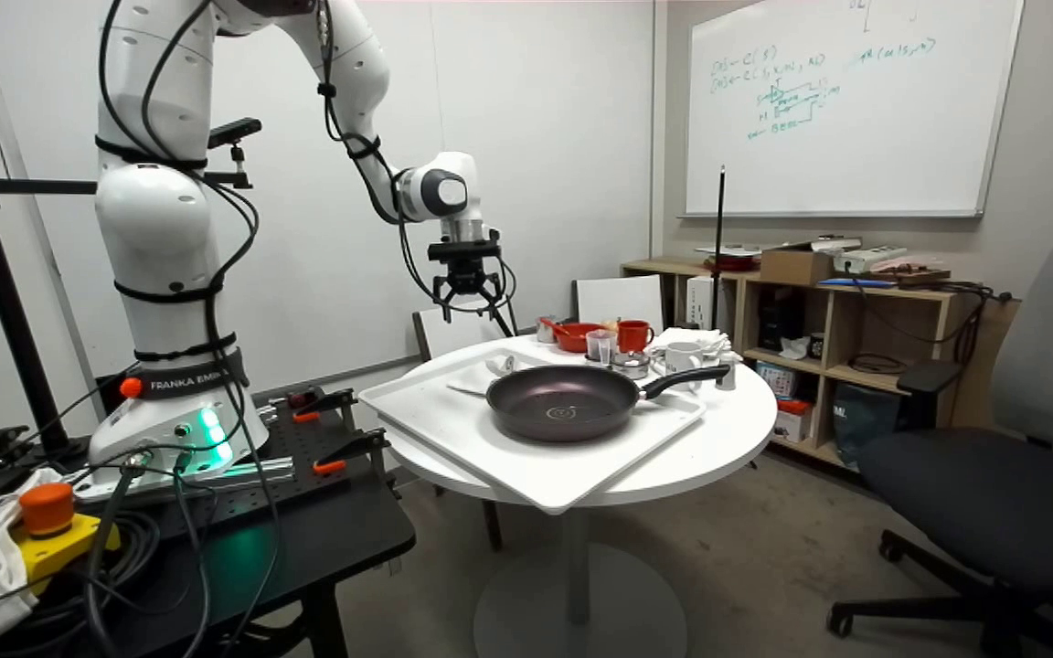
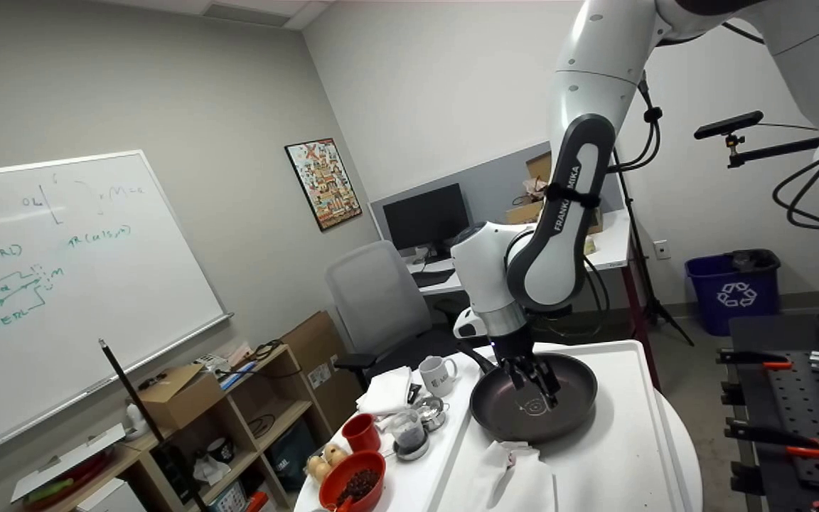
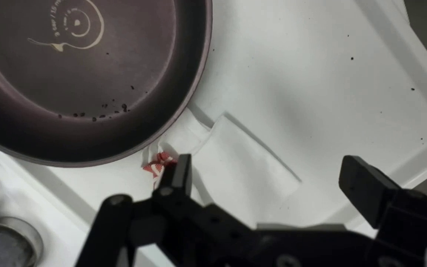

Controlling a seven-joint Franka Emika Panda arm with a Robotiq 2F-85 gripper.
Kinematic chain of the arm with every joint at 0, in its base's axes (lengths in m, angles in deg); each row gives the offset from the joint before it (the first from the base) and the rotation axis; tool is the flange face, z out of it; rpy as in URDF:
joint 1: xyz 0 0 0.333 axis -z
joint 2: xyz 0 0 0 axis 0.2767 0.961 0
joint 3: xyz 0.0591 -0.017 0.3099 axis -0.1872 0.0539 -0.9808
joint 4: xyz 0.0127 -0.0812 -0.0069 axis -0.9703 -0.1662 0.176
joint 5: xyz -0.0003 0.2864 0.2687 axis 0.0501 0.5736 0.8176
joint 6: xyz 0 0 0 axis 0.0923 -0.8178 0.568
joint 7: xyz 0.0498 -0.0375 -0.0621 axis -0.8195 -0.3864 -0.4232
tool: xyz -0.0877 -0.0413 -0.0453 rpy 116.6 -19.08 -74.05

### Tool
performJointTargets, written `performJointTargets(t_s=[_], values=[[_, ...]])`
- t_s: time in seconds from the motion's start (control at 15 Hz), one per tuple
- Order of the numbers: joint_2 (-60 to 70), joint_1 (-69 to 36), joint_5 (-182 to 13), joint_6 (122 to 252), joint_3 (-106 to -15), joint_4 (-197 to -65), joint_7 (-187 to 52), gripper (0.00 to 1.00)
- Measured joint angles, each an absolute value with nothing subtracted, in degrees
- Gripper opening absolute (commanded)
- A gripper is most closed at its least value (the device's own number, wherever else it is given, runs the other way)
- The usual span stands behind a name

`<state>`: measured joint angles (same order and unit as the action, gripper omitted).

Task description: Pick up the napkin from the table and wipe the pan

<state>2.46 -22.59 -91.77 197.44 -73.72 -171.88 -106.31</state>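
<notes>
The napkin (image 3: 243,163) is white cloth with a red-patterned part. It lies on a white tray (image 3: 328,74) beside the dark pan (image 3: 87,74), and its upper end touches or goes under the pan's rim. It also shows in an exterior view (image 2: 516,480). The pan shows in both exterior views (image 1: 563,407) (image 2: 569,387), with dark crumbs inside in the wrist view. The tray rests on the round white table (image 1: 746,439). My gripper (image 3: 265,163) is open and empty, fingers spread above the napkin. It hangs above the table in both exterior views (image 1: 470,311) (image 2: 537,391).
Behind the tray stand a red bowl (image 2: 360,483), a red cup (image 2: 362,432), a clear cup (image 2: 407,427), metal cups (image 3: 7,243), a white mug (image 2: 438,375) and folded white cloths (image 2: 387,391). The pan's handle (image 1: 686,379) sticks out past the tray's edge.
</notes>
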Motion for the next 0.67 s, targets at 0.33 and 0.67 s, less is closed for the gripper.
performJointTargets(t_s=[0.33,0.67], values=[[5.8,-22.6,-100.4,195.0,-73.2,-171.7,-106.5,1.00],[6.4,-23.1,-105.7,193.0,-73.5,-170.7,-108.8,1.00]])
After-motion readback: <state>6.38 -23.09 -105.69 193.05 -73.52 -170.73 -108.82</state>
